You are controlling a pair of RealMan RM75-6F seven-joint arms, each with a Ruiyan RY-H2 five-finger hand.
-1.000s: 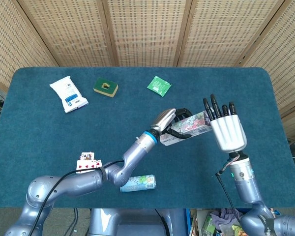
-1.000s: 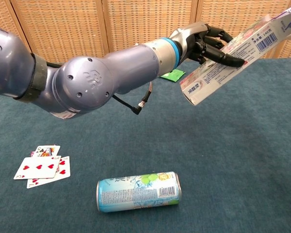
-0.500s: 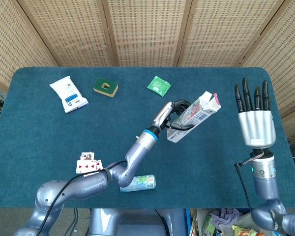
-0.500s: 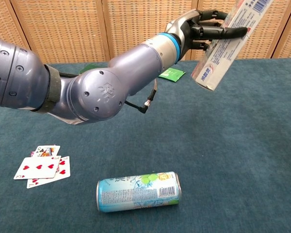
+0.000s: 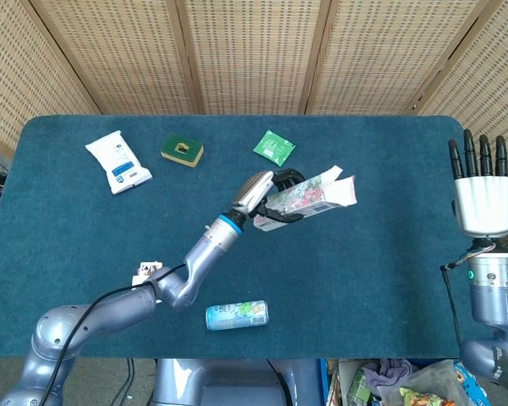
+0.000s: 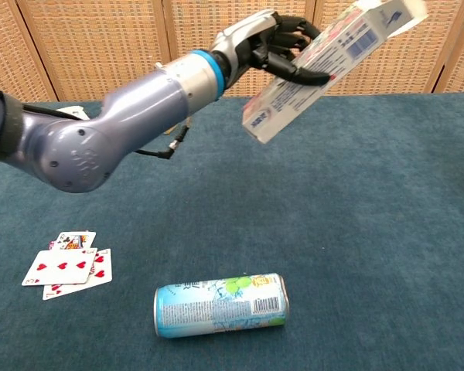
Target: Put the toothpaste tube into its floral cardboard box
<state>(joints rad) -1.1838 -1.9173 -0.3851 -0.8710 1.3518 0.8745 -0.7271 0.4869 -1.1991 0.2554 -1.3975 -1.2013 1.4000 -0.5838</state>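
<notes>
The left hand (image 5: 267,193) grips the floral box (image 5: 309,196) aloft, flaps open, over the table's middle; the right hand (image 5: 483,196) stands spread and empty at the right edge. No toothpaste tube shows; next the box must be set down on the table.

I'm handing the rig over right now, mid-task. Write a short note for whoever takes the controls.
Left robot hand: grips the floral box, lifted off the table and tilted, flaps open at its raised far end.
Right robot hand: open, fingers pointing forward, holding nothing, at the table's right edge.
Toothpaste tube: not visible in either view; whether it is already inside the box cannot be told.
Done: box picked up.
Left: set the box down on the table, then check it for the tube; if it is absent, find and insert it.
Also on the table: a can and playing cards near the front.
</notes>
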